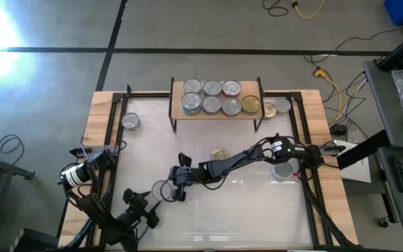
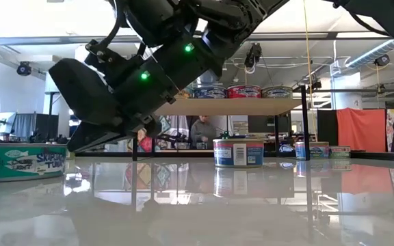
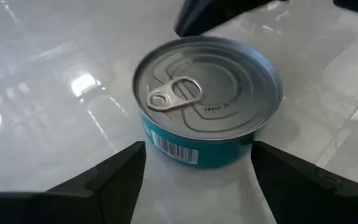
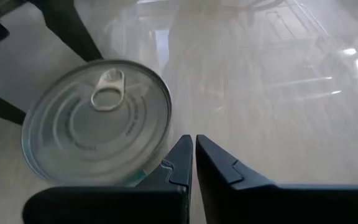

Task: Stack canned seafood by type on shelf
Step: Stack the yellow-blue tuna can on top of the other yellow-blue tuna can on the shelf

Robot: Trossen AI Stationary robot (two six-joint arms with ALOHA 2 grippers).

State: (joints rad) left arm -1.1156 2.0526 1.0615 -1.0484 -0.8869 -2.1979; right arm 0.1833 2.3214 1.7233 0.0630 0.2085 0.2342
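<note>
My left tool hangs over the low round silver-topped tin with teal sides, its two dark fingers spread either side and clear of the metal; I read that as a straddle ready for a pinch across the sides, since the pull-ring lid gives nothing to grab. In the overhead view the left tool sits near eight o'clock on the white glossy surface, with the tin just beyond it. My right tool has its fingers pressed together and holds nothing; it rests right beside the same tin, and I judge it is there to brace or nudge the tin, though I can't be sure. From above, the right tool reaches in from three o'clock.

Farther out, a gold-topped tin stands at centre. The small light-wood shelf on thin black legs stands at twelve o'clock, loaded with silver-topped tins and one gold one at its right end, apparently grouped by kind. Loose tins wait at ten, one and three o'clock.
</note>
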